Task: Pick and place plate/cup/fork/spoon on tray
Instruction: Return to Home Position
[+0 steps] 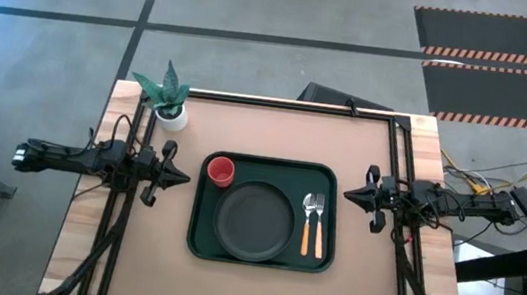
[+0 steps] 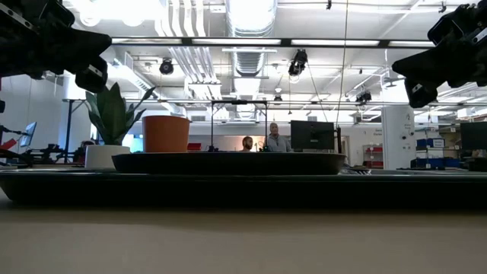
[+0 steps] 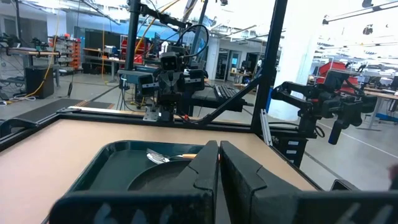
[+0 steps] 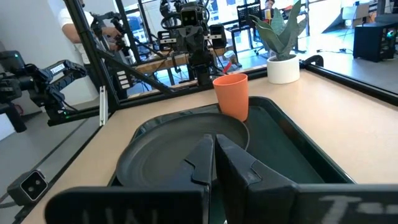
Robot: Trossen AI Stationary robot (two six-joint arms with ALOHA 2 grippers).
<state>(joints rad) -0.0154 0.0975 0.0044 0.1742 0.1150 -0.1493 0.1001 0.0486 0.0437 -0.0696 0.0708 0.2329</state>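
Note:
The dark green tray [image 1: 197, 245] lies in the middle of the table. The dark plate [image 1: 254, 219] rests flat in the tray's middle. The red cup [image 1: 221, 171] stands upright in the tray's far left corner. The fork [image 1: 307, 223] and the spoon [image 1: 316, 225] lie side by side along the tray's right side, heads toward the far edge. My left gripper [image 1: 182, 177] is shut and empty, just left of the tray above the table. My right gripper [image 1: 347, 192] is shut and empty, just right of the tray.
A white pot with a green plant [image 1: 171, 99] stands at the table's far left corner. Black frame bars [image 1: 279, 102] run along the far edge and down both sides. People stand in the room beyond the table [image 2: 275, 138].

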